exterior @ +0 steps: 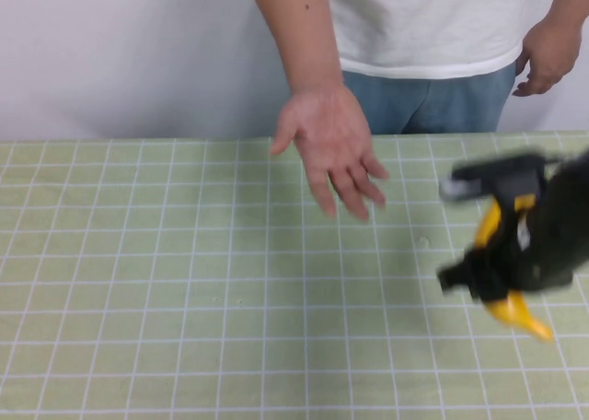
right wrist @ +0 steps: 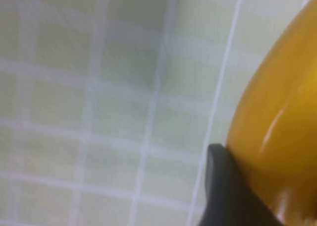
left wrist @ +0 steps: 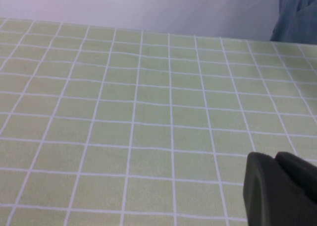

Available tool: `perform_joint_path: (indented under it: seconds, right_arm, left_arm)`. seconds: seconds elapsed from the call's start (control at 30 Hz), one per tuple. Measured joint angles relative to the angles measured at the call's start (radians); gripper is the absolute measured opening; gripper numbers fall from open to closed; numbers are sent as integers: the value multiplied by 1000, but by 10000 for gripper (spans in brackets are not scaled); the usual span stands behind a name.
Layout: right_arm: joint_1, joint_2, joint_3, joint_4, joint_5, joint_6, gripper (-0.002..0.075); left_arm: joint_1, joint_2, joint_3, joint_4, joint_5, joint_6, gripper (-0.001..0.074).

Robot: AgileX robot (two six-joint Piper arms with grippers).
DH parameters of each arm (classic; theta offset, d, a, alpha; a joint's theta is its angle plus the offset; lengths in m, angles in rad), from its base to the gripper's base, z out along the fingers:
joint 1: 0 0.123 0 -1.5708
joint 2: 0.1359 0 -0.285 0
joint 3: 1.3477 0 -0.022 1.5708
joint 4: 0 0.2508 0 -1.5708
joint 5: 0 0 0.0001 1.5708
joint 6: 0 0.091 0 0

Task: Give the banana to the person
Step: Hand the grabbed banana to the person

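The banana (exterior: 517,313), glossy yellow, hangs above the table at the right, held in my right gripper (exterior: 471,234), which is shut on it. In the right wrist view the banana (right wrist: 280,122) fills the side, pressed against a black finger (right wrist: 225,191). The person (exterior: 433,33) stands behind the table's far edge in a white T-shirt and jeans. Their open hand (exterior: 331,148) reaches out palm up over the table, to the left of my right gripper. My left gripper (left wrist: 275,159) is out of the high view; it is shut, empty, above the mat.
A green mat with a white grid (exterior: 184,282) covers the table. A white wall stands behind. The person's other hand (exterior: 548,56) hangs at the far right. The person's jeans (left wrist: 299,18) show in a corner of the left wrist view.
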Motion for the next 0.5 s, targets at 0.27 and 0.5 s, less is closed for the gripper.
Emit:
perform_joint_path:
  seconds: [0.27,0.5]
  right_arm:
    - [0,-36,-388,224,132,-82,-7]
    - [0,26,-538,367,139,-111,-6]
  left_arm:
    - [0,0,0,0,0,0,1]
    - [0,0,0,0,0,0,1]
